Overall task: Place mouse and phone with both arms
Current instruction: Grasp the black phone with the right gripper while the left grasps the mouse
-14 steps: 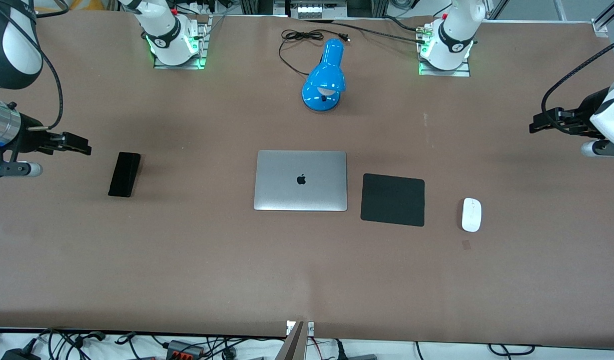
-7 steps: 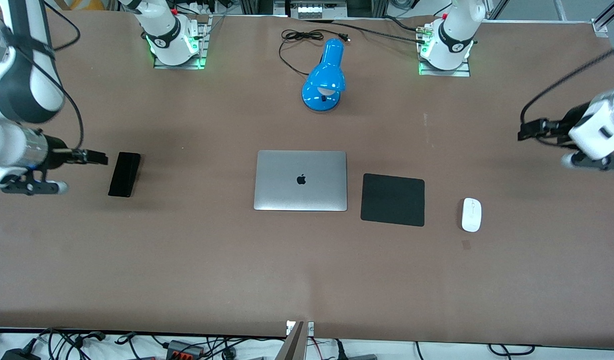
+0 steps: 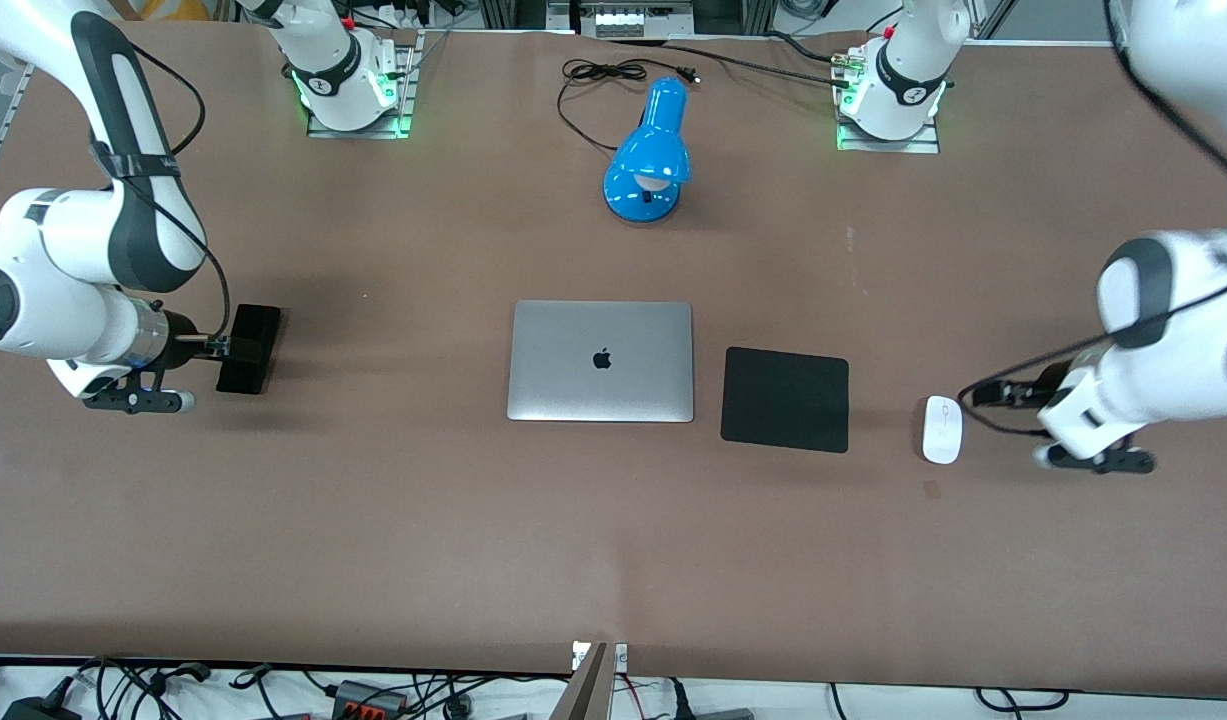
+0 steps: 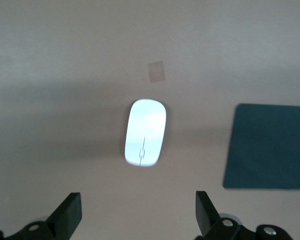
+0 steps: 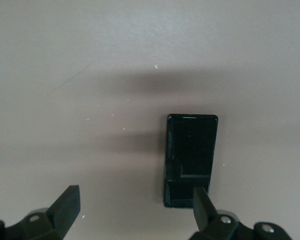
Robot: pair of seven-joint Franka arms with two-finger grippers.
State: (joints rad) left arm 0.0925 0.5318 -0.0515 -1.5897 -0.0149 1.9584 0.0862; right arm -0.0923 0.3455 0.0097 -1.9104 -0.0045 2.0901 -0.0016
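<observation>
The white oval mouse (image 3: pixel 942 429) lies on the brown table toward the left arm's end, beside the black mouse pad (image 3: pixel 785 399). My left gripper (image 3: pixel 983 392) hangs open over the table just beside the mouse, not touching it. In the left wrist view the mouse (image 4: pixel 145 132) lies ahead of the open left gripper (image 4: pixel 137 207). The black phone (image 3: pixel 248 348) lies toward the right arm's end. My right gripper (image 3: pixel 218 345) is open well above the phone. In the right wrist view one finger of the right gripper (image 5: pixel 135 200) overlaps the phone (image 5: pixel 191 155).
A closed silver laptop (image 3: pixel 601 361) lies mid-table beside the mouse pad. A blue desk lamp (image 3: pixel 651 155) with a black cord stands farther from the front camera. A small tape patch (image 4: pixel 156 71) sits on the table near the mouse.
Both arms have swung in and down: the right gripper has come nearer to the phone, and the left gripper to the mouse. Phone and mouse have not moved.
</observation>
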